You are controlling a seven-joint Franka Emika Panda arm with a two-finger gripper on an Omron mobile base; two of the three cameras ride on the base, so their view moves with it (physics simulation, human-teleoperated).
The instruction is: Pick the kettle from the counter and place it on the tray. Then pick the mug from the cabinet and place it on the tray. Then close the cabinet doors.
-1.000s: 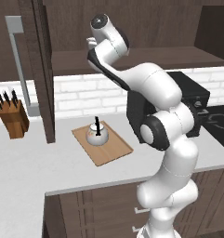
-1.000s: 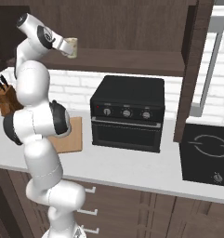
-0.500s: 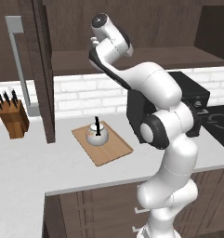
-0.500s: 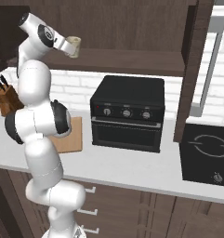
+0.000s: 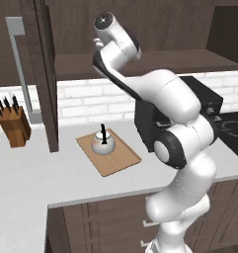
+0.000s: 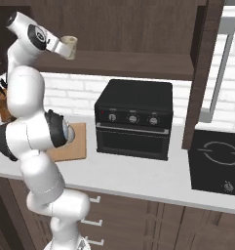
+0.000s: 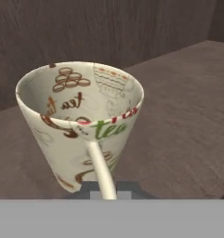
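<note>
In the hand view the cream mug [image 7: 81, 125], printed with tea words in brown and green, sits right in front of my gripper [image 7: 105, 189]. Its loop handle runs down between the dark finger tips, and the gripper is shut on it. The right base view shows the mug [image 6: 68, 47] at the end of my raised hand, just above the cabinet shelf [image 6: 133, 64]. The white kettle [image 5: 102, 143] with its black arched handle stands on the wooden tray [image 5: 121, 160], which lies on the pale counter [image 5: 21, 173]. Both cabinet doors [image 5: 44, 74] [image 6: 203, 73] hang open.
A knife block [image 5: 13, 126] stands at the counter's left end. A black oven [image 6: 133, 119] with knobs sits right of the tray [image 6: 72, 144], with a cooktop [image 6: 217, 161] beyond it. The left door's grey bar handle [image 5: 19, 64] hangs just above the block.
The arm keeps nearly the same raised pose at the shelf, with the mug at its hand throughout. Kettle and tray have not moved.
</note>
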